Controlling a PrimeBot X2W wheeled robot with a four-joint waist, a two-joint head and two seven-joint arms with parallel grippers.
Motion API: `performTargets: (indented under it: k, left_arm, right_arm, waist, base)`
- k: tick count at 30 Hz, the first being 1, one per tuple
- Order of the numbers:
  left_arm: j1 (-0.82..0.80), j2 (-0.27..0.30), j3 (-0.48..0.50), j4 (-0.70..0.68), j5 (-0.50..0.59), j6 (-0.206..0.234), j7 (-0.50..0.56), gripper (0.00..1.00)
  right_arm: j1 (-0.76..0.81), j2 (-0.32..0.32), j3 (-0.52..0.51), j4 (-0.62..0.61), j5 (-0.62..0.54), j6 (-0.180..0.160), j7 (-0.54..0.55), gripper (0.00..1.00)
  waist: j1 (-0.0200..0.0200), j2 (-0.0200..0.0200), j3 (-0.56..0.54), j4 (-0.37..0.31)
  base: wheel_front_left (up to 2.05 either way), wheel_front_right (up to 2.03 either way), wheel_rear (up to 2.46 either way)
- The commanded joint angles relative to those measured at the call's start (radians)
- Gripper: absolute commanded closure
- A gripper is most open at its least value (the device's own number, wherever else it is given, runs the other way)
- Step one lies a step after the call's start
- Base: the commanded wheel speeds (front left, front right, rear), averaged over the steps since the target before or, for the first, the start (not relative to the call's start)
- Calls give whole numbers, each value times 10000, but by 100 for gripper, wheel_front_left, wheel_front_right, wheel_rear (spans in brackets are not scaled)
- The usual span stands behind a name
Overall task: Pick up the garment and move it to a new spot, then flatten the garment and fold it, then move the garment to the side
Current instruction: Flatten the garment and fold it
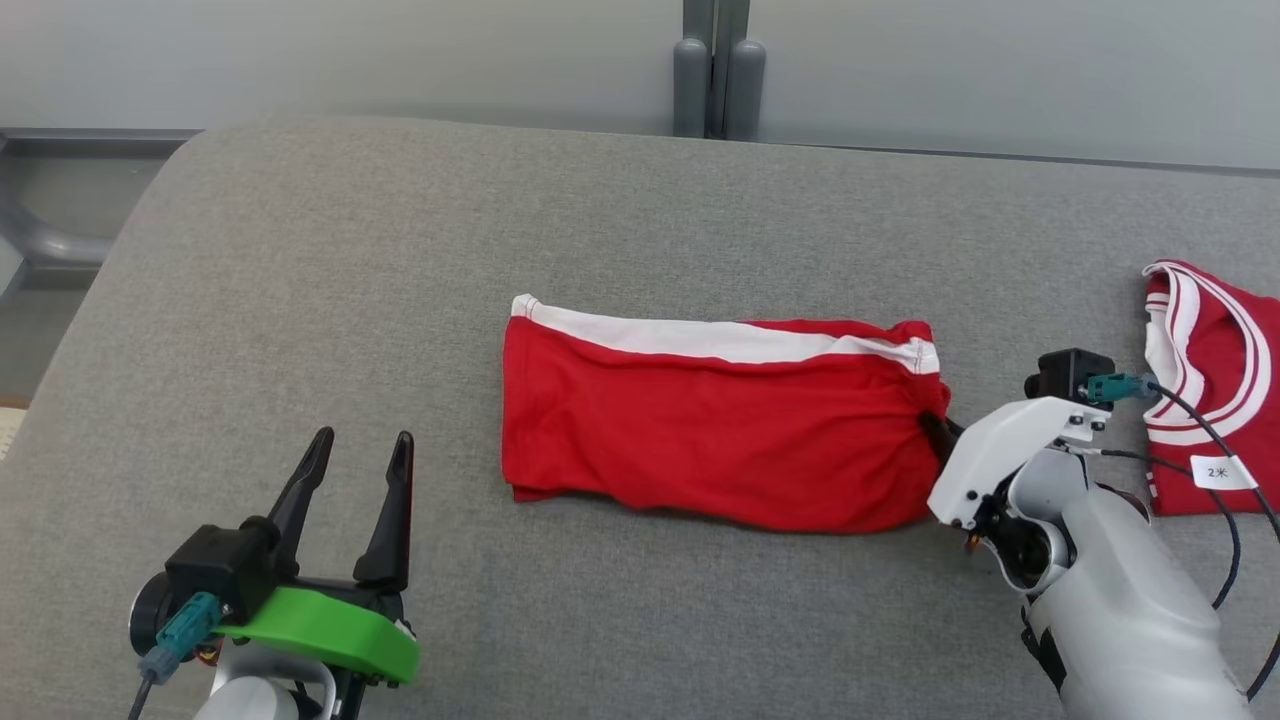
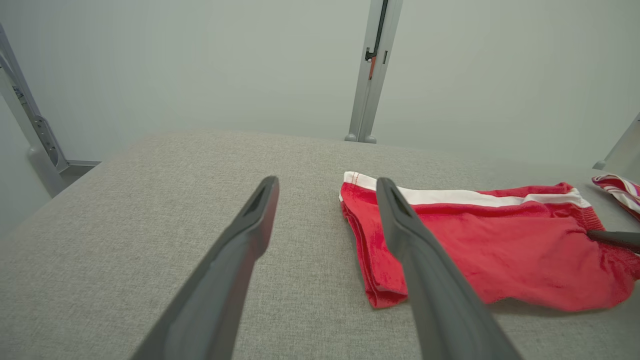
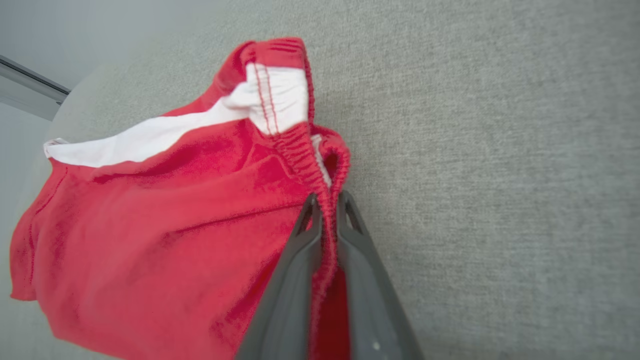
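Note:
The garment (image 1: 720, 430) is a pair of red shorts with a white side stripe, folded and lying across the middle of the grey table (image 1: 400, 250). My right gripper (image 1: 938, 430) is at the shorts' right end, shut on the elastic waistband. The right wrist view shows the red waistband (image 3: 327, 220) pinched between the two dark fingers. My left gripper (image 1: 360, 450) hovers open at the lower left, well left of the shorts, holding nothing. From the left wrist, the garment (image 2: 500, 245) lies to the right of the spread fingers (image 2: 250, 235).
A second red-and-white striped garment (image 1: 1210, 390) lies at the table's right edge, close behind my right wrist. Cables run from the right wrist. A grey wall post (image 1: 715, 70) stands beyond the table's far edge.

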Motion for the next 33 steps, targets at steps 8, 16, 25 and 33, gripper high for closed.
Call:
performTargets:
  k: [8,16,25,33]
  left_arm:
    - [-33,-21,-34,20,123,-4,-27,0]
    - [42,-113,-90,128,69,-37,-27,0]
    - [-24,-255,-259,366,-4,-97,23,0]
    - [-251,-439,-441,600,21,-192,27,0]
  right_arm:
    - [66,-1004,9,-1047,908,-1,872,100]
    - [505,-977,-257,-2510,2311,1,2122,100]
    - [939,73,-506,-3892,4158,1,3175,100]
    - [456,268,34,-3012,5038,2,2925,100]
  waist:
    - [0,0,-152,-637]
    - [0,0,-370,-850]
    - [0,0,-417,-204]
    - [0,0,-135,982]
  base:
    - [0,0,0]
    - [0,0,0]
    - [0,0,0]
    - [0,0,0]
